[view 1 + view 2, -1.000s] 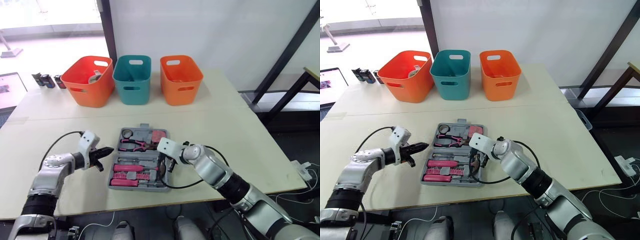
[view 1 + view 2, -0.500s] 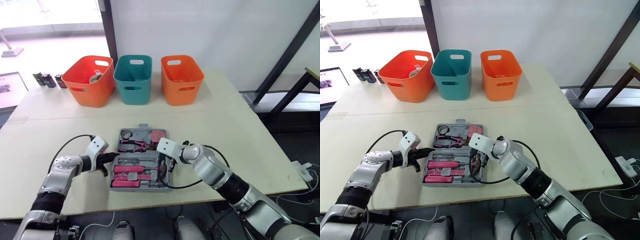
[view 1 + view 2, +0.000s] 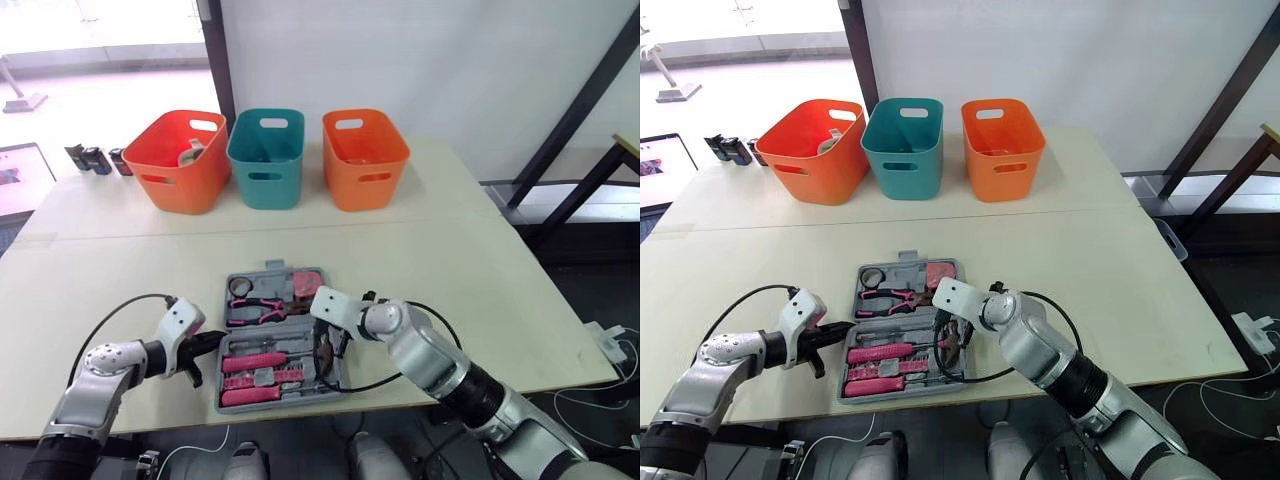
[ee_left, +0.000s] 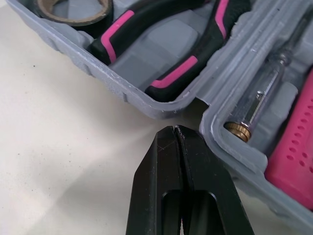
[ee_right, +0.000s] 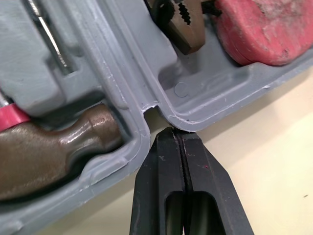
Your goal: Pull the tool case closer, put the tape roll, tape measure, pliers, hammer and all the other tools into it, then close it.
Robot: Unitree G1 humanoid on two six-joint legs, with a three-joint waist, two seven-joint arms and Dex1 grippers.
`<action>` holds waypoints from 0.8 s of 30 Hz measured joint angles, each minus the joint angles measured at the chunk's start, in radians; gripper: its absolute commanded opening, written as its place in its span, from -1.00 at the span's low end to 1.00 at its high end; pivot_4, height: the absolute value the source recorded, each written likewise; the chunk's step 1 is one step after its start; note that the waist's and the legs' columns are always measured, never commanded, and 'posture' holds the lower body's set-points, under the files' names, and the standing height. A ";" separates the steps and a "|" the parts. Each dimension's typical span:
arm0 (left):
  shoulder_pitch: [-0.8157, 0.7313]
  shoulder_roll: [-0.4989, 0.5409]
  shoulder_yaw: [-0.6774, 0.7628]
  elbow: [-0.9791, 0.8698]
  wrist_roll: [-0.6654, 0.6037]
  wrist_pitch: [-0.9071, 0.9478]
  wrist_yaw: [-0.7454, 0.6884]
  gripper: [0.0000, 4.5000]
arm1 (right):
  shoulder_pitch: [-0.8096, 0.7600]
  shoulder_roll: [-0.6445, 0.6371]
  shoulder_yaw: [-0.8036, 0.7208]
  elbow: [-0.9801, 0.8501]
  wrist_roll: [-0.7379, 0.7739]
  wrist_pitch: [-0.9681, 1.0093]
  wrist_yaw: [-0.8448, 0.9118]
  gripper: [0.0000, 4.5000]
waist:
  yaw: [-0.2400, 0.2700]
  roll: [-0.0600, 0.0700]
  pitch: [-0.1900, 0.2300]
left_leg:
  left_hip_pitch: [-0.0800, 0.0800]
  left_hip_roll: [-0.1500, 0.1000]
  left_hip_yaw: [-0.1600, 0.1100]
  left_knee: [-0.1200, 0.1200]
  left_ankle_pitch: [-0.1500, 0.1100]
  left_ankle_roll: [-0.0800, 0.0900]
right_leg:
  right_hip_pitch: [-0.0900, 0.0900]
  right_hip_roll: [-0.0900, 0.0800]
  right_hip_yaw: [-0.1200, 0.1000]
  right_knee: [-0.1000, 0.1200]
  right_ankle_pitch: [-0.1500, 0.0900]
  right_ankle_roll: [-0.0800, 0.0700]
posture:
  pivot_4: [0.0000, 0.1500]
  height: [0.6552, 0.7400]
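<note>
- Fingers [image 4: 156,186] of the left gripper [image 4: 175,131] are pressed flat together and hold nothing. Their tip points into the notch where the two halves of the one open tool case [image 4: 122,85] meet, just beside its grey wall. Whether it touches the wall cannot be told.
- Fingers [image 5: 156,196] of the right gripper [image 5: 176,131] are likewise closed on nothing. Their tip is set against the case wall at the matching notch on the opposite side, so the case lies between the two grippers.
- Just past the left tip, inside the case, lies one pair of pliers [image 4: 210,44] with black-and-pink handles. Beyond them sits one tape roll [image 4: 78,22].
- On the other side of that notch from the pliers lies one clear-handled tester screwdriver [image 4: 259,95] with a brass cap. Beside it is the hammer's pink dimpled handle [image 4: 293,152].
- Just past the right tip, the hammer [image 5: 54,152] rests with its head in a moulded pocket on one side of the notch. On the other side are the pliers' toothed nose and one red tape measure [image 5: 264,29].
- Well beyond both grippers, across the table [image 3: 480,270], three bins stand in a row. The left orange bin [image 3: 180,165] and the right orange bin [image 3: 365,160] flank one teal bin [image 3: 265,160].
- Three small dark objects [image 3: 95,160] sit near the table edge, beside the left orange bin.
</note>
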 measured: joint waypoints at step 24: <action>-0.016 -0.008 -0.019 -0.050 0.001 0.088 0.014 -0.97 | 0.004 -0.028 0.009 -0.047 -0.001 0.087 0.016 -1.00 | 0.005 0.000 0.000 | -0.002 -0.001 0.000 0.003 0.000 0.000 | 0.000 -0.002 0.000 -0.001 0.000 -0.001 | 1.00 1.00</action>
